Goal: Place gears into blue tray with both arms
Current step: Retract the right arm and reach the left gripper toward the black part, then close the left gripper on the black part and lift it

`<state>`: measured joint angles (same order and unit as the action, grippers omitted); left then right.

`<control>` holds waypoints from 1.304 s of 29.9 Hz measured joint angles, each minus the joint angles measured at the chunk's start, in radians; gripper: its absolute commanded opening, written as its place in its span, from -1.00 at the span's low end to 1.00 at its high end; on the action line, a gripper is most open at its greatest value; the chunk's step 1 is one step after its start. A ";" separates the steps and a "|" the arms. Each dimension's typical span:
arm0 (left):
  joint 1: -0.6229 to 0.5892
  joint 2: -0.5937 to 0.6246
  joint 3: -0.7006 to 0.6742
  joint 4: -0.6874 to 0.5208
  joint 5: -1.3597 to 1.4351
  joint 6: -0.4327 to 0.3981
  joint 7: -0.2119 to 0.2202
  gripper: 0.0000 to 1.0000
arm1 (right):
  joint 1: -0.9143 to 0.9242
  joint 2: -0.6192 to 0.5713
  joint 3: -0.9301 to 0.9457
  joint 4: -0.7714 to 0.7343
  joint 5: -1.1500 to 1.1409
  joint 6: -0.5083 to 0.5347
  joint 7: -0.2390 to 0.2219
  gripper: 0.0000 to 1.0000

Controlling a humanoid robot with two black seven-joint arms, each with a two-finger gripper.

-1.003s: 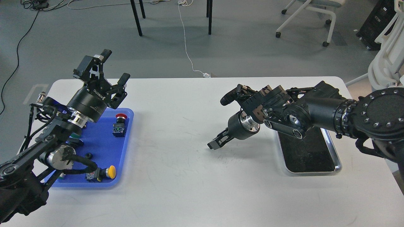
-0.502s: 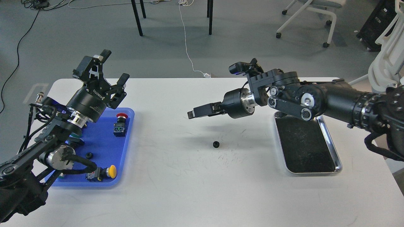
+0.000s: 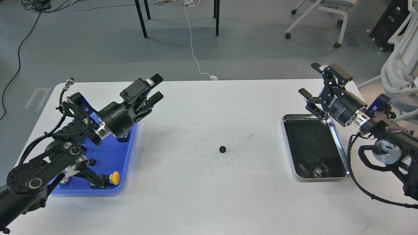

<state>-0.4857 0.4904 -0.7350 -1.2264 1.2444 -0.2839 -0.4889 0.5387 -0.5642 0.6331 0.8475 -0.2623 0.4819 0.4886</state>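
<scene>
One small black gear [image 3: 222, 149] lies alone on the white table near its middle. A second gear [image 3: 92, 161] rests inside the blue tray [image 3: 121, 153] at the left, partly screened by my left arm. My left gripper [image 3: 156, 87] hangs open and empty above the tray's far right corner, pointing toward the table's middle. My right gripper [image 3: 322, 81] is open and empty too, raised above the far right part of the table, well away from the loose gear.
A silver metal tray [image 3: 339, 153] with a dark inside sits at the right. A yellow-capped push-button switch [image 3: 112, 178] lies in the blue tray's near corner. Chairs and cables stand on the floor beyond the table.
My right arm has pulled back from the table's middle to the far right, and its gripper now stands open. The gear stays on the table. My left gripper swung right and lower.
</scene>
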 measured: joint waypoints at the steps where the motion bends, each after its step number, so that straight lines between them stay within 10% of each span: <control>1: -0.031 0.000 0.036 0.002 0.060 0.000 0.000 0.96 | -0.037 0.000 0.034 0.009 0.019 0.003 0.000 0.94; 17: -0.530 -0.311 0.665 0.352 0.934 0.025 0.000 0.80 | -0.305 0.004 0.243 0.105 0.074 0.007 0.000 0.94; 28: -0.562 -0.463 0.791 0.539 0.937 0.081 0.000 0.52 | -0.303 0.003 0.241 0.105 0.072 0.007 0.000 0.94; 39: -0.543 -0.476 0.797 0.542 0.937 0.081 0.000 -0.26 | -0.299 0.002 0.240 0.105 0.066 0.007 0.000 0.94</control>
<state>-1.0286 0.0147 0.0621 -0.6849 2.1812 -0.2029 -0.4891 0.2394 -0.5625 0.8729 0.9522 -0.1963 0.4888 0.4887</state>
